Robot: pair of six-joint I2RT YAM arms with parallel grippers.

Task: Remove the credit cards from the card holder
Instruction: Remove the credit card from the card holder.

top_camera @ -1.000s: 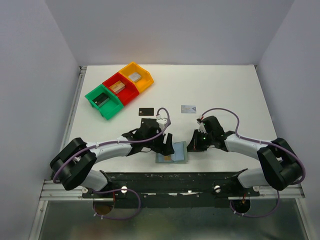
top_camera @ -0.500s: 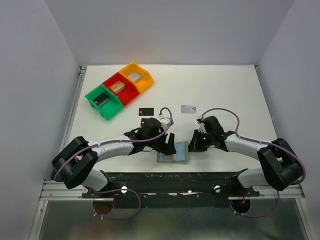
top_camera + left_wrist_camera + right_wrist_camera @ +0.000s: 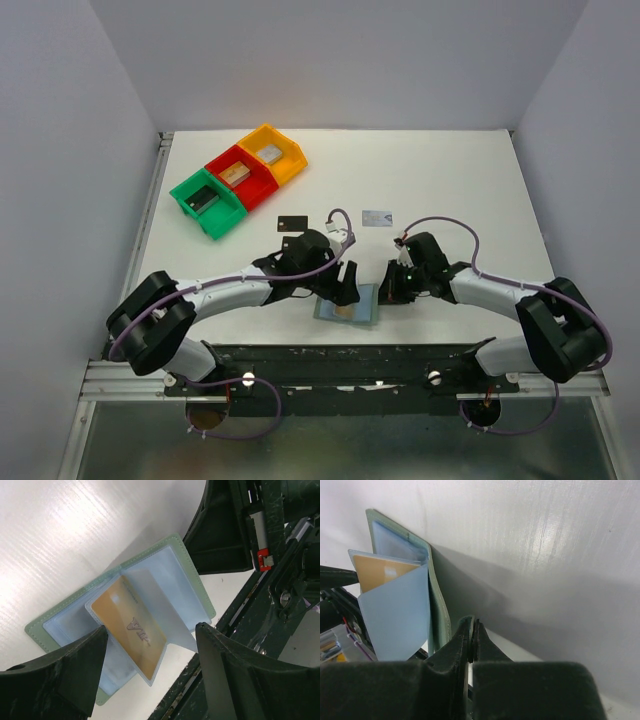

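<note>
Gold-tan credit card (image 3: 132, 630) sits in the open card holder's (image 3: 192, 567) clear sleeve (image 3: 170, 615), between your left gripper's (image 3: 150, 632) wide jaws — close on its end and draw flat along the sleeve — while the right gripper (image 3: 471, 630), jaws nearly together at the holder's right edge, steadies it.

From above, my left gripper (image 3: 338, 284) covers the upper left part of the card holder (image 3: 362, 304). In my left wrist view, my blurred fingers (image 3: 60, 680) run off the bottom edge and hide the holder's near corner. In my right wrist view, my right gripper (image 3: 471, 630) hides the holder's lower edge; I cannot tell whether it pinches it. The black card (image 3: 292, 222) and silvery card (image 3: 377, 217) are too small to read.
</note>
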